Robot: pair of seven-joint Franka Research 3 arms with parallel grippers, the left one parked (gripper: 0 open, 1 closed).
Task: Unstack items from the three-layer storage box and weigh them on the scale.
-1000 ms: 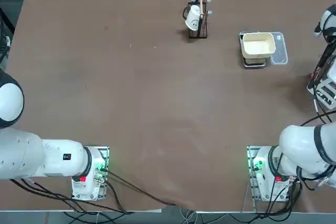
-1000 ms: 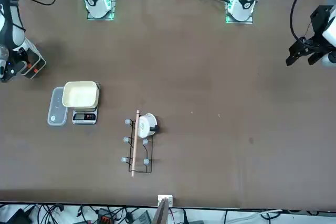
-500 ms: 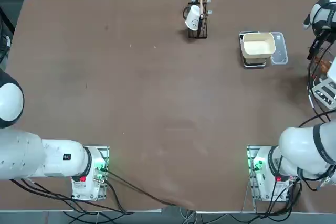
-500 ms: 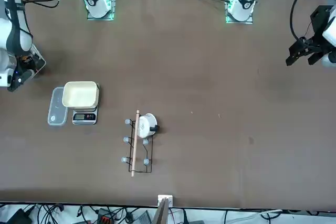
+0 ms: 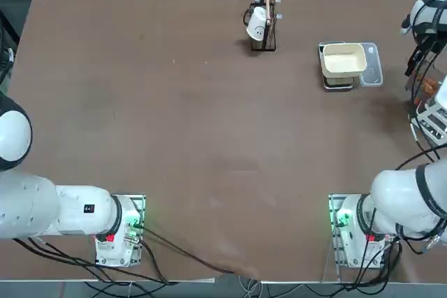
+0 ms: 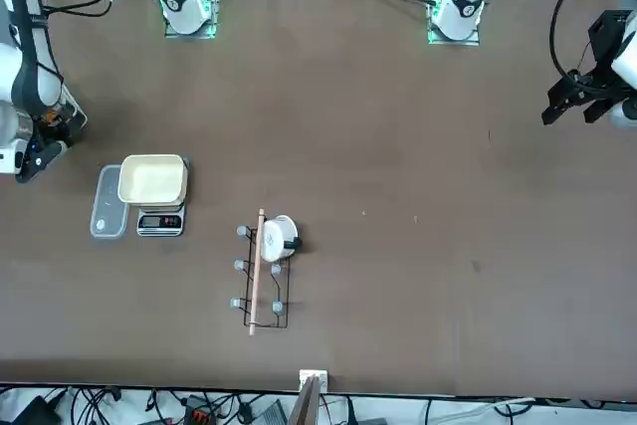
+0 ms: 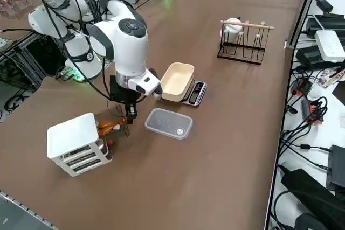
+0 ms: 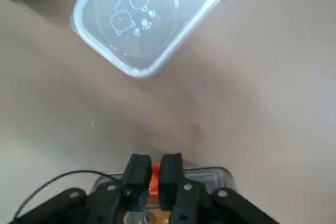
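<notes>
The three-layer storage box (image 7: 75, 144), pale with a flat lid, stands near the table's right edge. In its pulled-out clear drawer lies the brown lumpy item (image 7: 108, 128). My right gripper (image 7: 128, 124) points straight down and is shut on the drawer's orange handle. In the right wrist view the fingers (image 8: 139, 174) stand close together with the orange handle between them. The scale (image 7: 195, 93) carries its cream tray (image 7: 178, 81) a short way beyond the gripper. Its translucent plate (image 7: 168, 123) lies flat on the table between them, also seen as the plate (image 8: 147, 19) under the wrist camera.
A dark wire cup stand (image 7: 242, 41) with a white cup (image 7: 233, 25) stands at the table's far edge. The table's right edge runs just past the storage box (image 5: 433, 122). Cables hang from the right arm (image 5: 422, 19) over the box.
The right arm has moved away from the storage box toward the scale side, pulling its clear drawer open with the brown item inside.
</notes>
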